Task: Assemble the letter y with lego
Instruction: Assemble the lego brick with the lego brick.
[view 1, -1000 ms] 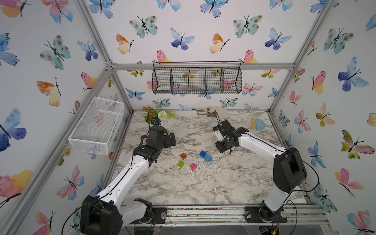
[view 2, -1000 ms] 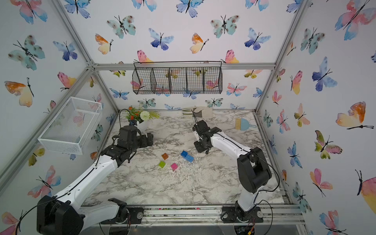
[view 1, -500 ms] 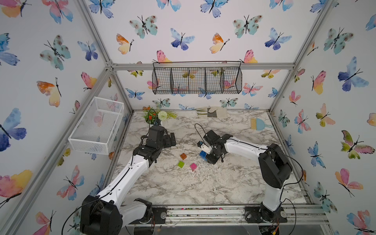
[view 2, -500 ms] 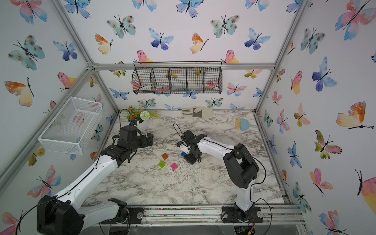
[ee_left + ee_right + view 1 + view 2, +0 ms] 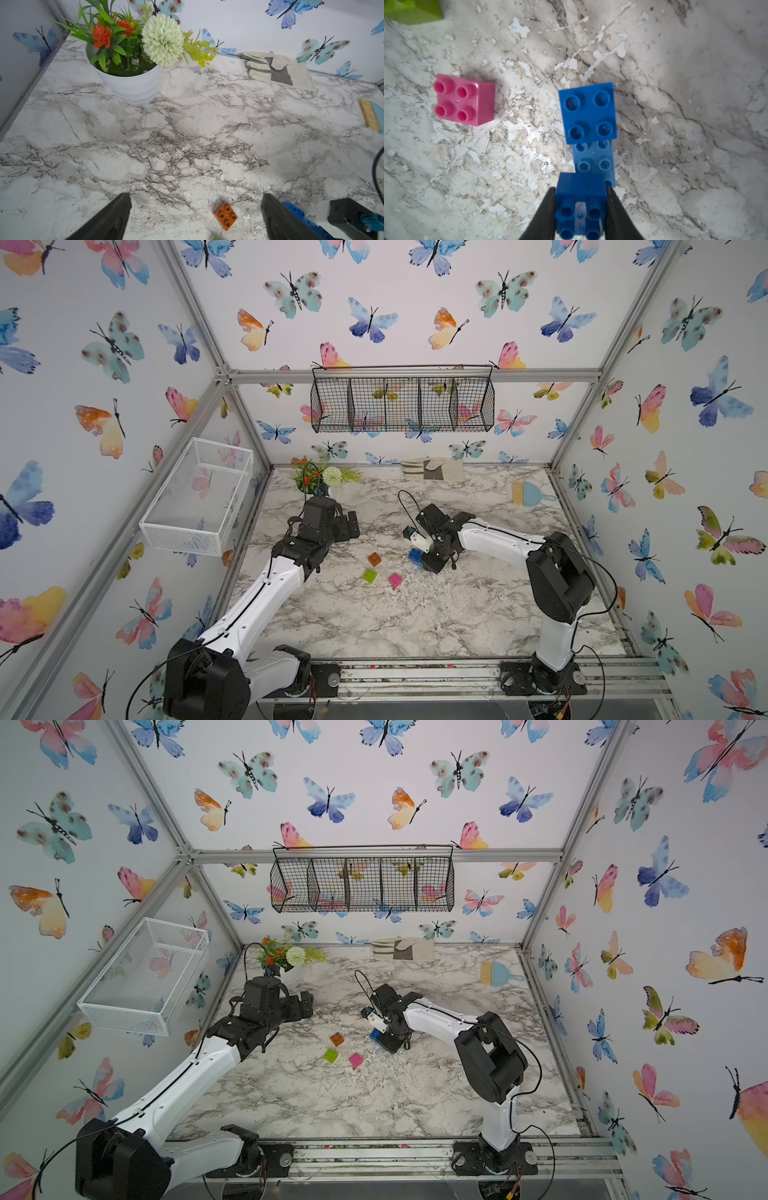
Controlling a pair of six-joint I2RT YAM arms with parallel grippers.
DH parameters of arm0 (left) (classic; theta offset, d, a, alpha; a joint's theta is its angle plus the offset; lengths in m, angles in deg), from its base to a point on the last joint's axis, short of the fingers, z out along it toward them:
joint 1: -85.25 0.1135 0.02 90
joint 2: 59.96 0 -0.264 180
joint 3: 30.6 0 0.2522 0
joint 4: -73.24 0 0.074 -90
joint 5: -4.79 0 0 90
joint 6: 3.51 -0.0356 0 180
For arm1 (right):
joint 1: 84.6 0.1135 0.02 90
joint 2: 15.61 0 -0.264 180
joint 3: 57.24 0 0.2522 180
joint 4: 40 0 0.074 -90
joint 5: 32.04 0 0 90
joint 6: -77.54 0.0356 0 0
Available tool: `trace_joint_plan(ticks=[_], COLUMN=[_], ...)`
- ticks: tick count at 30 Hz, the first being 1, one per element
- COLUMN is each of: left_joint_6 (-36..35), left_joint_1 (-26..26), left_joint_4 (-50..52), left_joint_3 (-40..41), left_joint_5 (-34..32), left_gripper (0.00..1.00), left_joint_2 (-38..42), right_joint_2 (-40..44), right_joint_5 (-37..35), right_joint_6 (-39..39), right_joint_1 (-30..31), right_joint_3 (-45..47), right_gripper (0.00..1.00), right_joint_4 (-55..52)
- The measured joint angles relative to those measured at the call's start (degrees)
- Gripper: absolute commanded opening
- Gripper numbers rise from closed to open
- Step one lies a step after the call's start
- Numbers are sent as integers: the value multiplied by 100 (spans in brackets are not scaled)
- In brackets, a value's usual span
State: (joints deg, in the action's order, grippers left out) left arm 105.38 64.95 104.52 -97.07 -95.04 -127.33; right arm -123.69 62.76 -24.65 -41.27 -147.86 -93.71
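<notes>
Right end effector (image 5: 580, 191) clenched a dark blue brick (image 5: 579, 209) at the near end of the light blue brick (image 5: 593, 162), whose far end carried the second dark blue brick (image 5: 588, 112). Left end effector (image 5: 195, 200) hung released, the orange brick (image 5: 225, 216) on the table (image 5: 187, 135) just ahead of it.

Front half of the tabletop (image 5: 415, 622) is wide open, loads of room to come in. Middle's tighter: orange brick (image 5: 374, 559), green brick (image 5: 369, 576) and pink brick (image 5: 395, 580) sit near each other, with gaps between. Right gripper (image 5: 580, 193), clamped on a dark blue brick (image 5: 580, 185), blocks their right side. Flower pot (image 5: 133, 87), glove (image 5: 432, 469) and brush (image 5: 528, 493) line the back.
</notes>
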Motion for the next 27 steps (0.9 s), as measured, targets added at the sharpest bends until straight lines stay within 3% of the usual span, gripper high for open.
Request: trace_joint_plan(ticks=[13,27], left_joint_6=[0,0], left_joint_1=[0,0], left_joint_4=[9,11], left_joint_3=[0,0], left_joint_5=[0,0], left_gripper=[98,98], left_joint_2=[-9,-9], right_joint_2=[-9,87], right_joint_5=[-48,109], right_joint_6=[-769,-988], right_joint_1=[-28,-321], right_joint_3=[-164,-13], right_gripper=[3,4], right_joint_4=[-195,-7])
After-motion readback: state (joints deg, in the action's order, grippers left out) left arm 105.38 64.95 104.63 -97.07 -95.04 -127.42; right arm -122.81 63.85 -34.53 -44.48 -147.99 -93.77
